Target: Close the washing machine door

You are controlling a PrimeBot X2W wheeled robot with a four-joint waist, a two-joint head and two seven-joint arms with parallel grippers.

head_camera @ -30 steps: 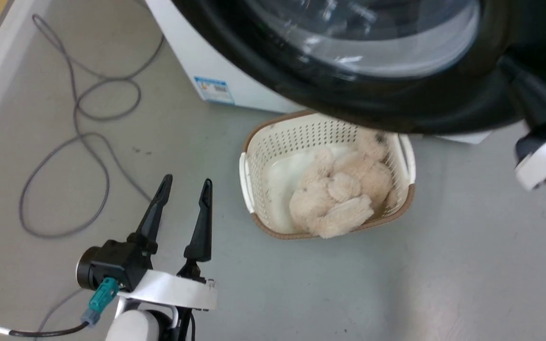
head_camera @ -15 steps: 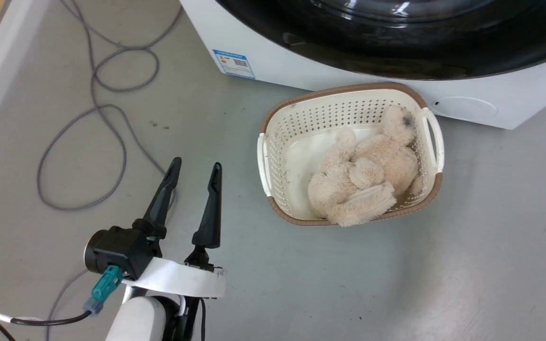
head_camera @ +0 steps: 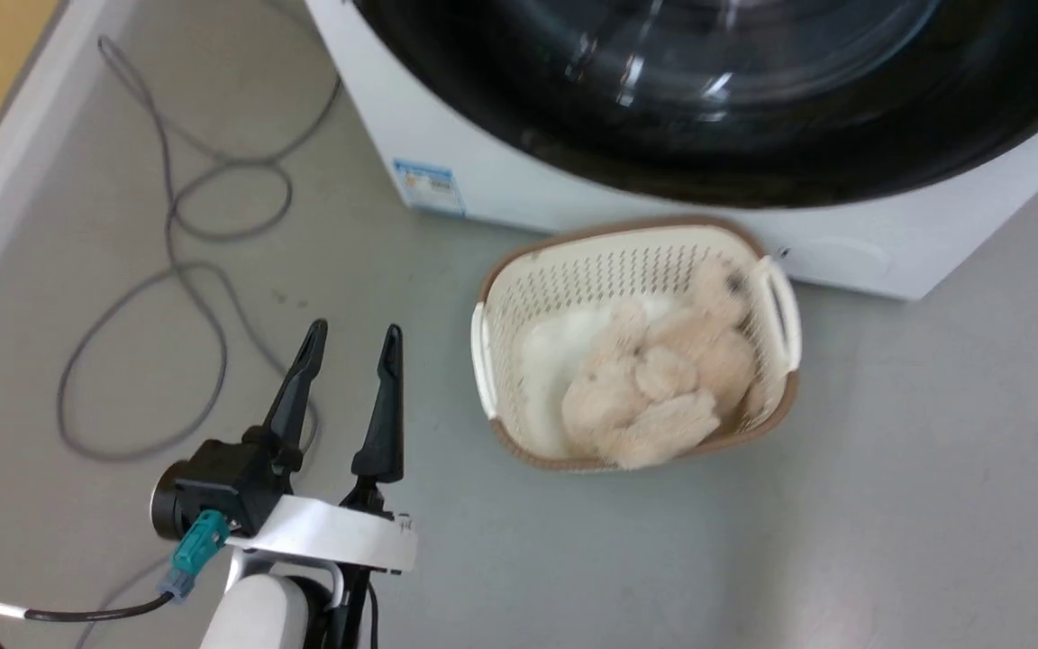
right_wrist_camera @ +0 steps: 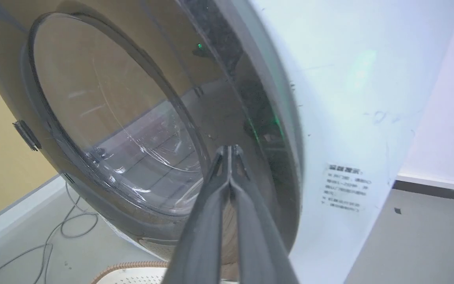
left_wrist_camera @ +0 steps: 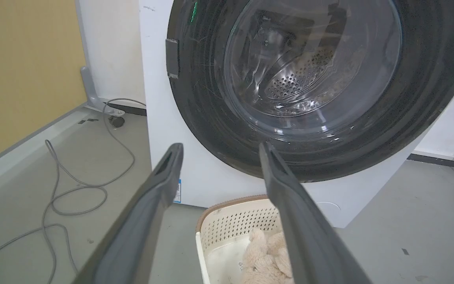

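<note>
Your right pincer (right_wrist_camera: 230, 149), fingers pressed together, empty, points at the rim of the washing machine door (right_wrist_camera: 112, 118), seemingly flush on the washing machine (right_wrist_camera: 349, 98). Rigid, hinged, glass slick: push the rim. Your left pincer (head_camera: 354, 330) gapes empty.

The left gripper (head_camera: 354, 329) is formed of two long, black, tapering fingers (head_camera: 292, 397) set on a black cylindrical housing (head_camera: 204, 491). A curved white bracket (head_camera: 330, 536) is fitted beneath, and a teal plug (head_camera: 199, 550) (its black cable (head_camera: 95, 615) banded white) is attached. On the right gripper (right_wrist_camera: 229, 149), matte dark-grey fingers are seen.
</note>
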